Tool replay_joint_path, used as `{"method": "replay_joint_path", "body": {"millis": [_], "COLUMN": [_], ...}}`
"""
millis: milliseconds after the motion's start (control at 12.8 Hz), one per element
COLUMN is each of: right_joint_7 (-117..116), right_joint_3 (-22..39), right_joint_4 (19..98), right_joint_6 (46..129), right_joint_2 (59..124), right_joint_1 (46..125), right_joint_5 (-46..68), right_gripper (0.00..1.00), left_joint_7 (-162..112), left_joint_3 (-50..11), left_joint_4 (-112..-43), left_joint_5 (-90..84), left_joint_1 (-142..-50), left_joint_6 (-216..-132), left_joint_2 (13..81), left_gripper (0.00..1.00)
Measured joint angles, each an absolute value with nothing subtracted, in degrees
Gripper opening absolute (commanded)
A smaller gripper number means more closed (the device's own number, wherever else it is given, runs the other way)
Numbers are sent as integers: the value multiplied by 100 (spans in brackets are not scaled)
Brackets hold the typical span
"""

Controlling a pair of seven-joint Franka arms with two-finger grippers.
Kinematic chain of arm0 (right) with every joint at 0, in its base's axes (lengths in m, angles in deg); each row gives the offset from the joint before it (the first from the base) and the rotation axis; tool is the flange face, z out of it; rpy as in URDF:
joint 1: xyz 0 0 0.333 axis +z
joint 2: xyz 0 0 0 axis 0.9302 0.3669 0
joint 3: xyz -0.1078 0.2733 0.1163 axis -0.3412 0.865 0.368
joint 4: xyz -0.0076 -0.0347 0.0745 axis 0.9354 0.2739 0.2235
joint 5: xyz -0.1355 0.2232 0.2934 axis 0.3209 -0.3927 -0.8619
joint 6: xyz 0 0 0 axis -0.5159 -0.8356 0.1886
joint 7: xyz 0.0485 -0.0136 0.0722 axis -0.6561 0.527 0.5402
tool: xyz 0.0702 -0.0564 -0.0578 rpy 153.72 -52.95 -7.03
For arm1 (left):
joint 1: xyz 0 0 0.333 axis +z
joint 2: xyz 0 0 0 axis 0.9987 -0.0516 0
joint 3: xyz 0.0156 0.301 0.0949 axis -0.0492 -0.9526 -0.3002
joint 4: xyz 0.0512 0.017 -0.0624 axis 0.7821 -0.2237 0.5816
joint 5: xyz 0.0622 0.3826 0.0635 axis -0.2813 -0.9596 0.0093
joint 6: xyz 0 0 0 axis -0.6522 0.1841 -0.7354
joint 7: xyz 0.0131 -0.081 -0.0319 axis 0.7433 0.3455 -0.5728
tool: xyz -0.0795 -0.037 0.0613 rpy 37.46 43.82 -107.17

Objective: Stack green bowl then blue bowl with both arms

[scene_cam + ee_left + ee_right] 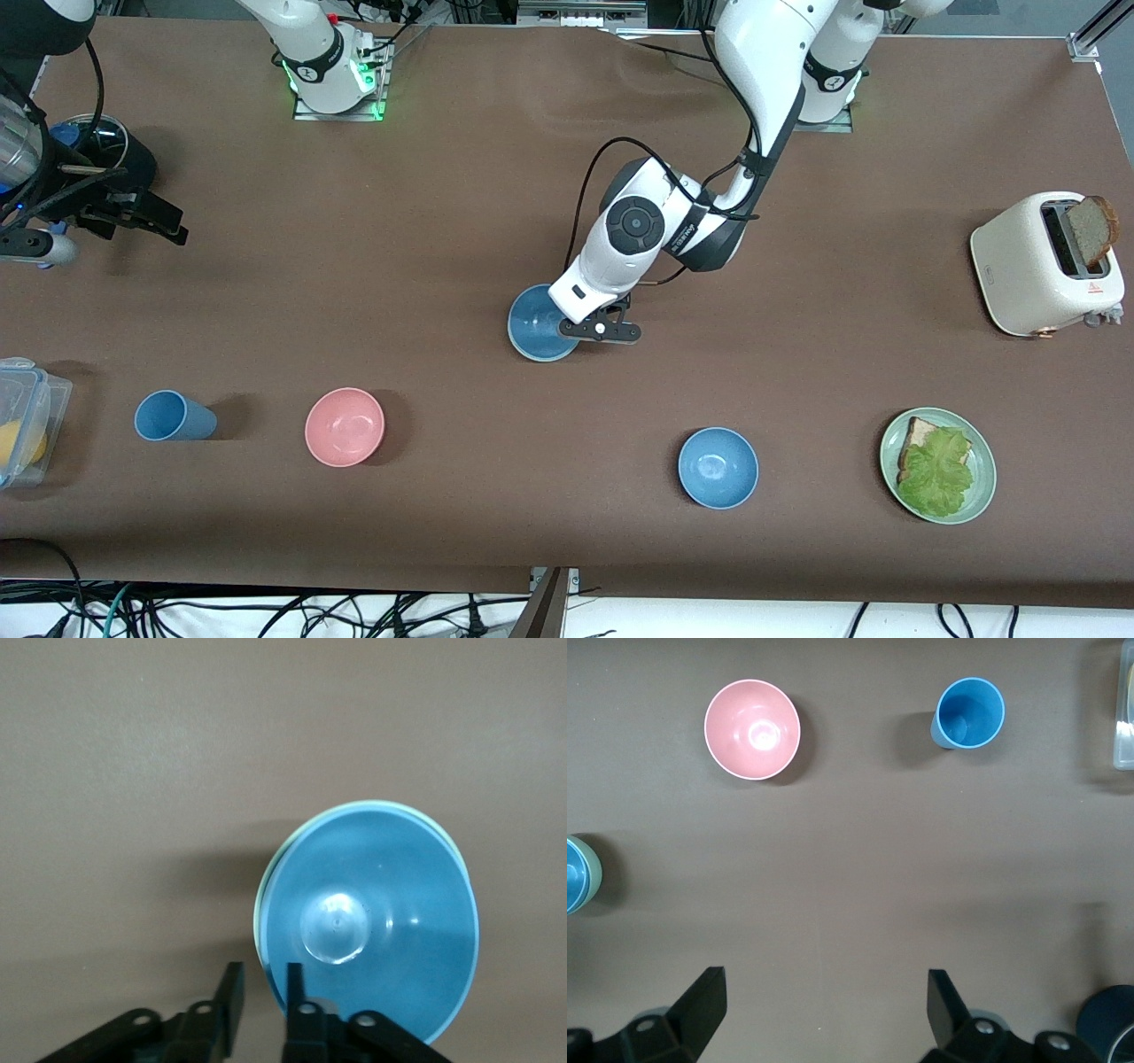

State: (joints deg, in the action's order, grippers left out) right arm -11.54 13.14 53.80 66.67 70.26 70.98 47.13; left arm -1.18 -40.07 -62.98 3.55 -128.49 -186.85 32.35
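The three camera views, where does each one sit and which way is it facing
Front view: high across the table, facing both arms' bases; left gripper at the blue bowl.
Left wrist view: looks down on that bowl, nested in the green bowl; own fingers show.
Right wrist view: looks down on the pink bowl; open right gripper shows.
Shared: the stacked bowls.

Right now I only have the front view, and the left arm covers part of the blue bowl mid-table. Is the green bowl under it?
Observer: Yes. The left wrist view shows the green bowl as a pale rim around the blue bowl, which is nested inside it.
Operator: Is the left gripper clamped on it?
Observer: It looks open. The left gripper has its fingers slightly apart, astride the rim.
Operator: And the right one?
Observer: The right gripper waits wide open over the table at the right arm's end, holding nothing.
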Motion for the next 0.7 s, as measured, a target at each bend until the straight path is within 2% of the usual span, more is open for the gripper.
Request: {"method": "replay_joint_path", "body": {"millis": [312,546,702], "right_joint_7": [-1152,-1152,-1152], "right_joint_3": [1314,1315,1315], "right_joint_4": [5385,5387,5390], "right_joint_6": [6661,6660,6660], "right_joint_2": [7027,7027,7027], "right_joint_1": [7110,7117,7125], "right_joint_5": [4713,4713,4713], "right_gripper": [100,100,100], "left_joint_7": [36,38,-145], "left_joint_3": [-4156,-4463,-4659], "left_joint_4": [-5943,-5752,-5654], "left_joint_5": [541,542,541], "left_joint_1": [-12761,-12463,-12130], "left_joint_6": [-18481,-17702,-16838], "left_joint_2": [3318,3818,4299], "left_gripper": [100,100,100]}}
